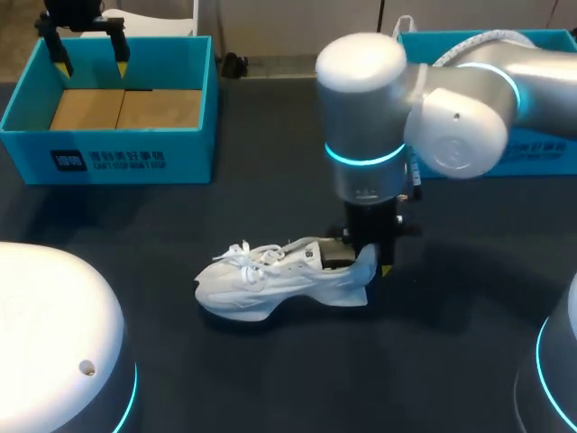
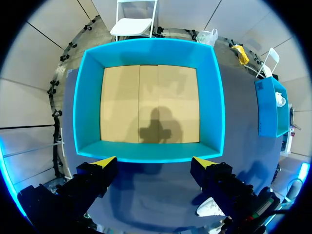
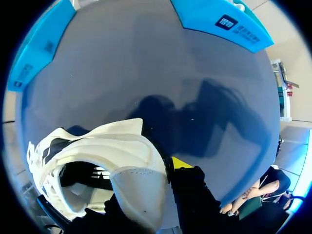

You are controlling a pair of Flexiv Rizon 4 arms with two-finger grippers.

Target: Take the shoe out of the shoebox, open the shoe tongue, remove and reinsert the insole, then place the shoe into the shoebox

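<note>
Shoe (image 1: 270, 281): lying at desk (image 1: 451, 361) middle, toe leftward; right gripper (image 1: 365, 260) is clamping its heel; left gripper (image 1: 90, 65) is hanging open above shoebox (image 1: 135, 161).

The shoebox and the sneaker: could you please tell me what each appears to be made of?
The shoebox looks like cardboard: matte teal walls with crisp folded edges, plain brown flaps as its floor. The sneaker seems a matte white synthetic upper with woven laces and a smooth, foam-like sole; the exact fabric is unclear.
</note>
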